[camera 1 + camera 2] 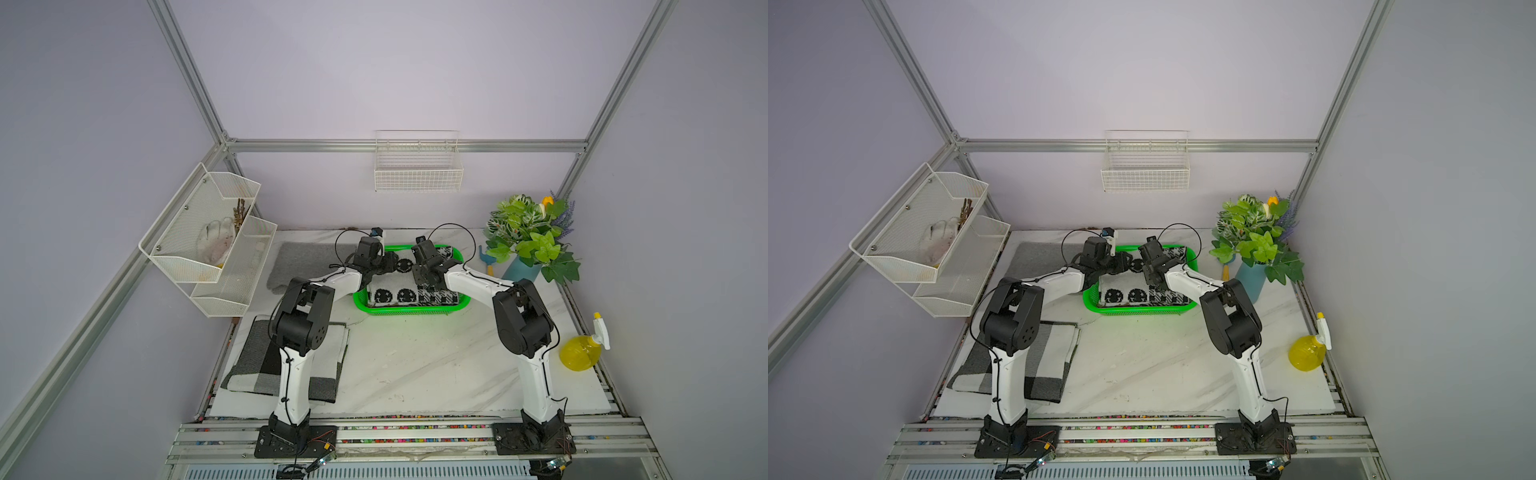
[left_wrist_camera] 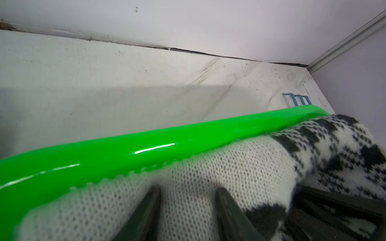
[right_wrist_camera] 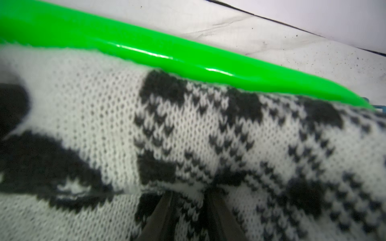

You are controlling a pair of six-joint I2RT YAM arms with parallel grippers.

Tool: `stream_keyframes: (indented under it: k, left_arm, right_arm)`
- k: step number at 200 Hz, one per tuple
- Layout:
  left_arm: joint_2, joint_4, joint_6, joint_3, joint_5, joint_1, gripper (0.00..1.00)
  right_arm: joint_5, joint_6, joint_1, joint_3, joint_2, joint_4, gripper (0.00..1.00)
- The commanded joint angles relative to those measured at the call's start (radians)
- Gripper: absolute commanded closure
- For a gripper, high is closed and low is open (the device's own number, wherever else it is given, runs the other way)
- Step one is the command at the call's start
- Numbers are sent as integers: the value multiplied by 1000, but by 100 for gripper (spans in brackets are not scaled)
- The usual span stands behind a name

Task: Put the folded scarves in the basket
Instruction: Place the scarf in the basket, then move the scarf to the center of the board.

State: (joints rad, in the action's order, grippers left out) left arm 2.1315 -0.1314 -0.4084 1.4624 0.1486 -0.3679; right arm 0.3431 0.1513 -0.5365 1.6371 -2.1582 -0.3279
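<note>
The folded scarf (image 1: 411, 295) (image 1: 1142, 295), a white knit with black smiley faces and checks, lies inside the bright green basket (image 1: 415, 311) (image 1: 1142, 311) at the table's back middle. Both arms reach over it. My left gripper (image 1: 388, 264) (image 2: 188, 194) rests on the scarf's plain white part (image 2: 229, 162) near the basket's far rim (image 2: 125, 154), jaws apart with flat knit between them. My right gripper (image 1: 422, 278) (image 3: 190, 192) is shut on a small bunched fold of the patterned part (image 3: 104, 114), close to the rim (image 3: 146, 52).
A grey mat (image 1: 307, 262) lies left of the basket, a chequered cloth (image 1: 249, 365) under the left arm. A plant in a blue vase (image 1: 528, 241), a small blue rake (image 1: 486, 257) and a yellow spray bottle (image 1: 582, 351) stand at the right. A wire basket (image 1: 417, 166) and mesh rack (image 1: 208, 237) hang on the walls.
</note>
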Motion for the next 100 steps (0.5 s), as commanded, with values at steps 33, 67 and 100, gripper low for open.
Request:
stream_keyframes:
  k: [33,67,100]
  left_arm:
    - [-42,-4,57,17,-30,-13,52]
    - [-121,11,58,15,-19,-19,50]
    - [-266,131,88,-3,-100,-15,48]
  right_arm:
    - [-14,10,5,23,-19,-45,70]
    - [-57,31,5,-45,106,-17,69]
    - [-102,22,-3,-38,205,-54,65]
